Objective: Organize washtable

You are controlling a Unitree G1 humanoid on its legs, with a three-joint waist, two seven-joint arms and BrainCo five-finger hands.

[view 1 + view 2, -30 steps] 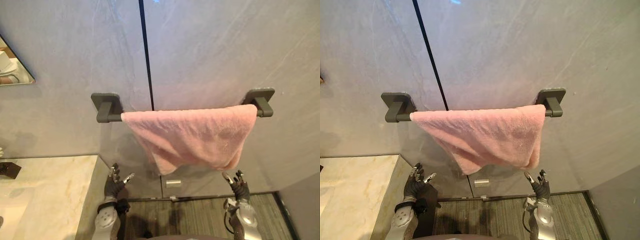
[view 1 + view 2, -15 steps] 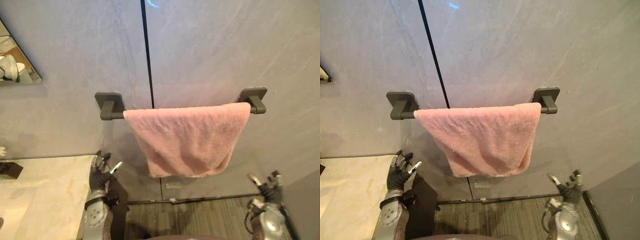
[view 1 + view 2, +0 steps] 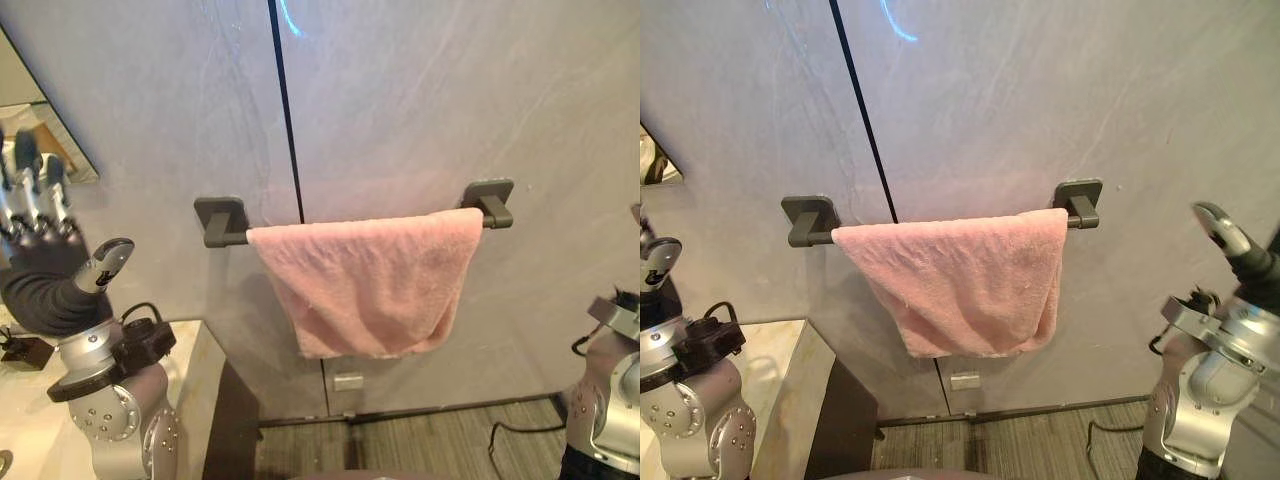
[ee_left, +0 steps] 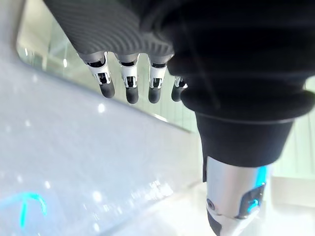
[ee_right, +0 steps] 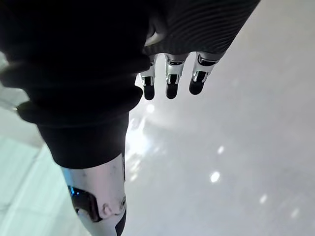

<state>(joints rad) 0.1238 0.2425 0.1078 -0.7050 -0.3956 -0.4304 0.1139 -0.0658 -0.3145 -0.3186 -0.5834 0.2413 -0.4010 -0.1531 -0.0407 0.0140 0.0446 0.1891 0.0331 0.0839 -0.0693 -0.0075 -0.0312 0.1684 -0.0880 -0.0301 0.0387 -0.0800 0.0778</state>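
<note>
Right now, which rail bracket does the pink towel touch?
The right bracket: the towel reaches it, while bare rail shows beside the left bracket.

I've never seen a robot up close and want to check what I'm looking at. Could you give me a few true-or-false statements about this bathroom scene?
1. A pink towel hangs over the dark bar on the wall. True.
2. The left hand grips the towel. False: it is up beside the mirror, away from the towel, fingers straight, holding nothing.
3. The towel sits toward the bar's right end, leaving bare bar at the left. True.
4. The right hand holds a cup. False: its fingers are straight and it holds nothing.
</note>
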